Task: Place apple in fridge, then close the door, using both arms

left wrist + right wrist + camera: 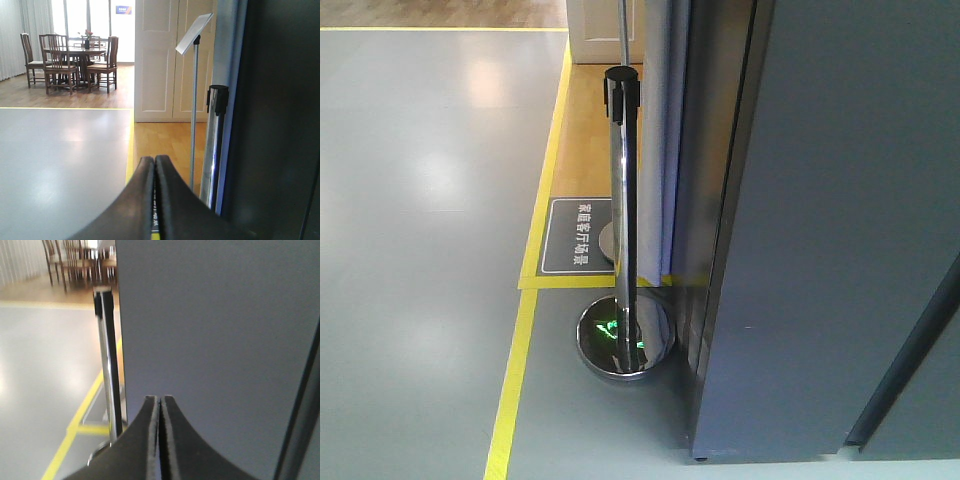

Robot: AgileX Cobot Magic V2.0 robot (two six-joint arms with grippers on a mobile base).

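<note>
Fridge point(840, 230) fills the right half of the front view: dark-grey outer face, seen from outside, no white interior visible. A dark vertical line at point(910, 350) runs down its face, looks like the seam between door and body, can't say for sure which panel is the door. Same grey face takes up most of the right wrist view point(220, 330) and shows as a dark slab on the right edge of the left wrist view point(280, 120).

Floor point(420, 200): glossy grey, bordered by yellow tape point(525, 320), wood flooring beyond it. Grey floor sign with white characters point(578, 235) sits inside the taped corner.

Chrome stanchion post point(623, 200) with black cap stands just beside the fridge's left edge, round mirrored base point(625, 340) on the grey floor. Same post in the left wrist view point(216, 145) and right wrist view point(107, 365).

Further back, left wrist view: white panelled doors point(170, 60), tilted sign plate on a thin pole point(194, 32), dining table with wooden chairs point(75, 60).

Left gripper point(154, 200): black fingers pressed together, nothing between them.
Right gripper point(160, 440): fingers clenched together too, nothing held, pointing at the grey fridge face.

Apple: not visible in any view.
</note>
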